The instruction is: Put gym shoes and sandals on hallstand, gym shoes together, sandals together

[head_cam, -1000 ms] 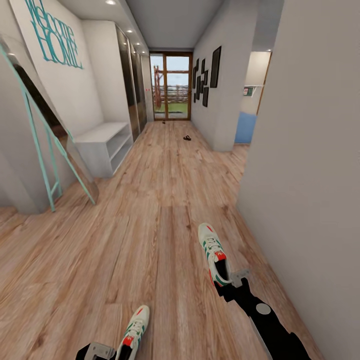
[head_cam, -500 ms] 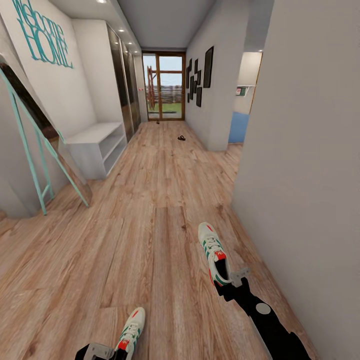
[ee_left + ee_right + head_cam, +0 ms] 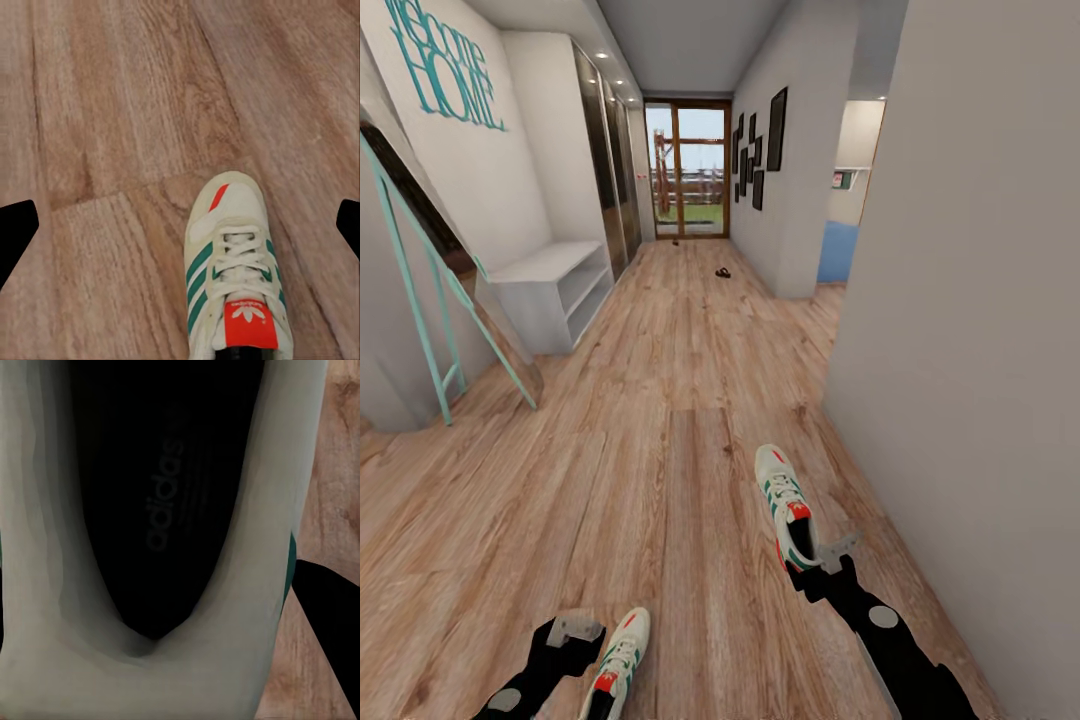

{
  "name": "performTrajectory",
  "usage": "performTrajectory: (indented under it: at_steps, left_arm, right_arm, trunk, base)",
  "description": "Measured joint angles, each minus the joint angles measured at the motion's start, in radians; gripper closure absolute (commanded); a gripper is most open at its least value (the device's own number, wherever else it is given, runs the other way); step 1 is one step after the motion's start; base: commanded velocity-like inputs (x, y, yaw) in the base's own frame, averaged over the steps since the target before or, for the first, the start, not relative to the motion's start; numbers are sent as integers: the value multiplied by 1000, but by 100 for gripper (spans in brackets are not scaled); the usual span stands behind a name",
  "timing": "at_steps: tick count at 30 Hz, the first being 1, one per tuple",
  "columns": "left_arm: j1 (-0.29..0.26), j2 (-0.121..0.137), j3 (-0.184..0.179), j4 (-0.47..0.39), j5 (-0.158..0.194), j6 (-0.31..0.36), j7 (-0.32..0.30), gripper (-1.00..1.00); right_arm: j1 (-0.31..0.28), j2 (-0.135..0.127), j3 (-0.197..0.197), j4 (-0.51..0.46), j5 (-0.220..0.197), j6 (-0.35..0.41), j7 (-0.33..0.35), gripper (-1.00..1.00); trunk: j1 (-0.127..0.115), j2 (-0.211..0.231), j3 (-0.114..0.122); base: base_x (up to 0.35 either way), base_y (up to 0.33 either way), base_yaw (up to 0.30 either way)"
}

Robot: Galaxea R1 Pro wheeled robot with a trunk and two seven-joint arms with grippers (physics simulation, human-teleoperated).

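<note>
Two gym shoes are in view, toes pointing down the corridor: the left gym shoe (image 3: 615, 665) on the floor beside the left gripper (image 3: 572, 632), the right gym shoe (image 3: 788, 508) held up in the right gripper (image 3: 830, 562).

Handling, as judged: each shoe is light, with a stiff sole and a soft, compressible upper. The heel collar is the firmest place to take hold; laces and tongue would yield.

Jaws:
- Left: spread wide, released, straddling the toe in the left wrist view (image 3: 234, 270).
- Right: clenched at the heel.

View differences: the right wrist view shows the black insole and heel wall (image 3: 150, 547) at close range. The head view adds the hallstand (image 3: 550, 285) along the left wall and a sandal (image 3: 722, 273) far down the corridor.
</note>
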Motion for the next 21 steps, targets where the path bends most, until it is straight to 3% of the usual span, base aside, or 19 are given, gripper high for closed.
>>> performTrajectory:
  at_steps: [21]
  left_arm:
    - [-9,-3,3,13,0,-8,-14,-100]
  right_arm:
    - [1,-1,0,-1,1,-1,0,100]
  trunk:
    - [81,-147,-99]
  base:
    - [0,0,0]
